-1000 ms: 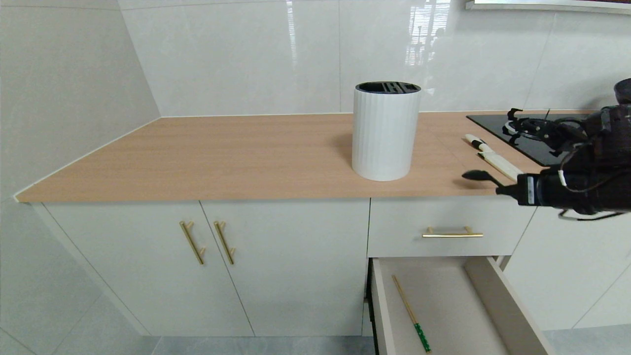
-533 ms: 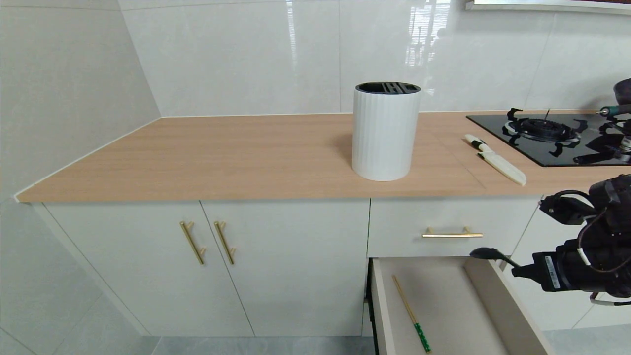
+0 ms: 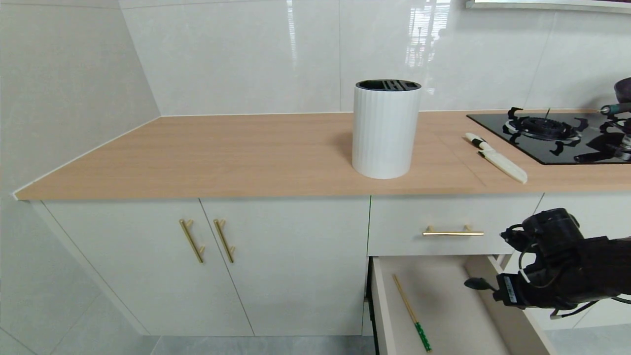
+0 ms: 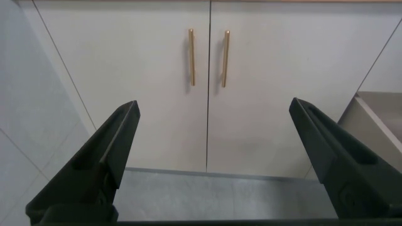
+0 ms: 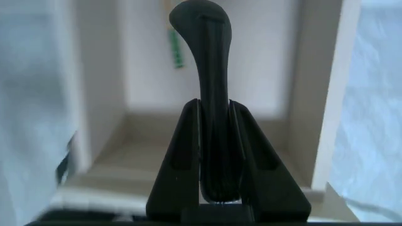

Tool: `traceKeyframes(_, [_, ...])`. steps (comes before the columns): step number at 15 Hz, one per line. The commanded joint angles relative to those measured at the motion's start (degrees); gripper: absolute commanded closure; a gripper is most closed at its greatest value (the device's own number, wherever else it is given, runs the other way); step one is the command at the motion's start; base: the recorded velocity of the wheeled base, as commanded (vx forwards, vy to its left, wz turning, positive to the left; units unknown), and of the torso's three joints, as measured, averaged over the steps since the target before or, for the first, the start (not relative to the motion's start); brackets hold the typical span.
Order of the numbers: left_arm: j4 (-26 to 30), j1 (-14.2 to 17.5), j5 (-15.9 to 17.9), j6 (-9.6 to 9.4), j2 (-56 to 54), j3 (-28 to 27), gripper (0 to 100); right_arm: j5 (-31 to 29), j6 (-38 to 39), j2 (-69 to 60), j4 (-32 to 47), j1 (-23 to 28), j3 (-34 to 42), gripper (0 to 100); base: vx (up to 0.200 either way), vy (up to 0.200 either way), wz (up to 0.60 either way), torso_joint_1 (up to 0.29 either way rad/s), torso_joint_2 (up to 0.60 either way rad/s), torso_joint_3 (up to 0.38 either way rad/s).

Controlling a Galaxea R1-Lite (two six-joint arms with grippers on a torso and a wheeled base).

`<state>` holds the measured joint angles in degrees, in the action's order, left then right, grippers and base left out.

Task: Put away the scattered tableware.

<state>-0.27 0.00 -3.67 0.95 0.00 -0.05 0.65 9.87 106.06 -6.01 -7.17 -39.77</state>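
My right gripper (image 3: pixel 499 291) is shut on a black spoon (image 3: pixel 475 283), holding it by the handle over the right side of the open drawer (image 3: pixel 384 305). The right wrist view has the spoon (image 5: pixel 204 56) sticking out between the fingers (image 5: pixel 182 150) of the right gripper (image 5: pixel 215 116), with the drawer floor beyond. A chopstick with a green end (image 3: pixel 411 313) lies in the drawer, and its green end (image 5: pixel 174 47) appears past the spoon. A cream knife (image 3: pixel 495 159) lies on the wooden counter (image 3: pixel 222 153). My left gripper (image 4: pixel 213 108) is open, low in front of the cabinet doors (image 4: pixel 207 94).
A white ribbed utensil holder (image 3: pixel 385 129) with a black slotted top stands on the counter. A black gas hob (image 3: pixel 552 135) is at the far right. A shut drawer with a gold handle (image 3: pixel 452 231) sits above the open one.
My right arm has come down from counter height, beside the knife, to the open drawer, carrying the black spoon. The other things have not moved.
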Motion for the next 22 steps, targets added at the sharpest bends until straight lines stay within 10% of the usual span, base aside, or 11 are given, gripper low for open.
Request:
traceKeyframes(1, [0.0,0.0,-0.02,0.02,0.0,0.05,0,-1.61,0.94,7.5,-1.55,-0.92,0.13,100,0.0,0.0,0.0,-0.105,0.35,0.242])
traceKeyframes(22, [0.0,0.0,-0.02,0.02,0.0,0.05,0,-4.16,-1.26,22.35,-27.04,-4.35,2.85,100,0.0,0.0,0.0,-0.052,0.26,0.203])
